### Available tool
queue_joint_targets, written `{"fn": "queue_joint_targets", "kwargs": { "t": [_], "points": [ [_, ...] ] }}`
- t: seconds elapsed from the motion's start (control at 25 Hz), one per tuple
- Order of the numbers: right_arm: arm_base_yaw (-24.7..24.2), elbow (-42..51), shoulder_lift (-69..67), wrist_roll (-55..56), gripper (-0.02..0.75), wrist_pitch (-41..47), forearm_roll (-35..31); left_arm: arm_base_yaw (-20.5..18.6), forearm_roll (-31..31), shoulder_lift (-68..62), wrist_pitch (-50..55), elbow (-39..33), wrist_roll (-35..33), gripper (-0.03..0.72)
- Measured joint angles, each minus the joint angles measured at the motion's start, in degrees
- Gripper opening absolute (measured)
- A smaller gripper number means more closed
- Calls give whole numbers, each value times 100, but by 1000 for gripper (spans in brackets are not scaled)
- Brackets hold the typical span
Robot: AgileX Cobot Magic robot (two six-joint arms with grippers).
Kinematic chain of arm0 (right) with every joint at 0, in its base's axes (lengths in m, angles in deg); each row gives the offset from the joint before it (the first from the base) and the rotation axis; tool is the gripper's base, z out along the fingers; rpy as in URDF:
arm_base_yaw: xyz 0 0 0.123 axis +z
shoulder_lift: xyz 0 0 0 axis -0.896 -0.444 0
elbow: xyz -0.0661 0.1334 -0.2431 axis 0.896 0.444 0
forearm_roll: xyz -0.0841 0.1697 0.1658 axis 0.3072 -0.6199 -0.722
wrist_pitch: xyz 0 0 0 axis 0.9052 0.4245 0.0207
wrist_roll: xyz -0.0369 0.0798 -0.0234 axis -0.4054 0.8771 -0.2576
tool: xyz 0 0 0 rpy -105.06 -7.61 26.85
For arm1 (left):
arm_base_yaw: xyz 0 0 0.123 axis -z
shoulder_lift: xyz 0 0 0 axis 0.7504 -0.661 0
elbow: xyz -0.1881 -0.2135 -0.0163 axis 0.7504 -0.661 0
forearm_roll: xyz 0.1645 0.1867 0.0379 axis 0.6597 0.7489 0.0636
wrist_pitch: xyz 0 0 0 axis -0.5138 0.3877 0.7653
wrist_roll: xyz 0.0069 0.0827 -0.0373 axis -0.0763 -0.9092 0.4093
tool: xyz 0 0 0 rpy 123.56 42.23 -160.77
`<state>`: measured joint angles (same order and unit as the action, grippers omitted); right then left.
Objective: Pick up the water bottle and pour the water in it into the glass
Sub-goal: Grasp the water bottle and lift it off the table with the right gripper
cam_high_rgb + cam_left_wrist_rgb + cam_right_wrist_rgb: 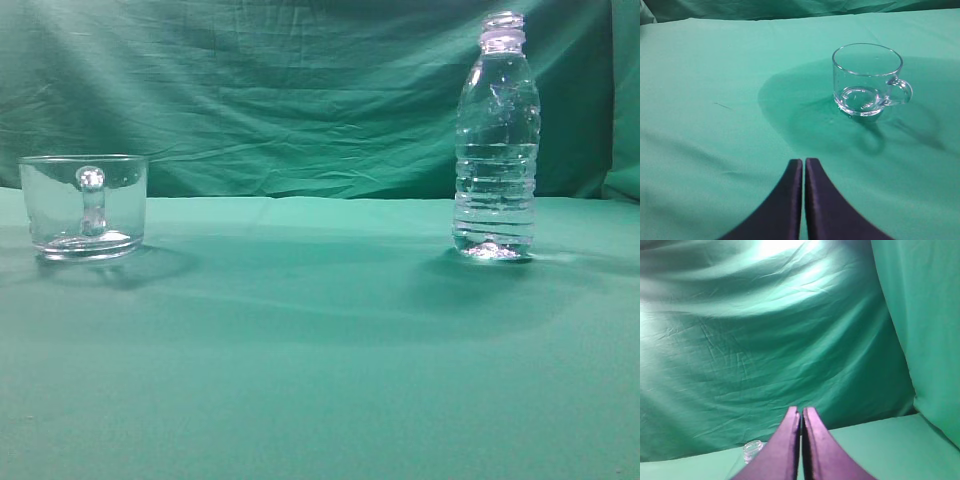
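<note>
The water bottle (497, 140) stands upright and uncapped at the right of the green table, with clear water (493, 205) filling most of it. Only its open neck (753, 449) shows in the right wrist view, low and left of my right gripper (801, 411), which is shut and empty. The glass (85, 205), a short clear mug with its handle facing the camera, stands empty at the left. In the left wrist view the glass (867, 80) sits ahead and to the right of my left gripper (803, 162), which is shut and empty. Neither gripper shows in the exterior view.
A green cloth covers the table (320, 350) and hangs as a wrinkled backdrop (250, 90) behind it. A fold of the cloth hangs at the right edge (920, 330) in the right wrist view.
</note>
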<state>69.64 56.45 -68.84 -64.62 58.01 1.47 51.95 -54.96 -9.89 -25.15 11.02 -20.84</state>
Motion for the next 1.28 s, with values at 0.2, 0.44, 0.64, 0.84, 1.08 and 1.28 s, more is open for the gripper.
{"fn": "queue_joint_targets", "kwargs": {
  "t": [0.2, 0.44, 0.64, 0.84, 1.08, 1.28],
  "points": [
    [0, -743, -945, 31, 0, 774, -9, 0, 0, 0, 0, 0, 0, 0],
    [359, -1024, -2283, -624, 0, 945, -9, 0, 0, 0, 0, 0, 0, 0],
    [994, -1024, -3001, -1070, 0, 532, 12, 0, 0, 0, 0, 0, 0, 0],
    [1368, -1036, -4489, -1222, 144, -1022, 72, 0, 0, 0, 0, 0, 0, 0],
    [1368, -1091, -6015, -1242, 585, -2623, 91, 0, 0, 0, 0, 0, 0, 0],
    [1368, -1338, -7289, -1242, 644, -3278, 100, 0, 0, 0, 0, 0, 0, 0]
  ]
}}
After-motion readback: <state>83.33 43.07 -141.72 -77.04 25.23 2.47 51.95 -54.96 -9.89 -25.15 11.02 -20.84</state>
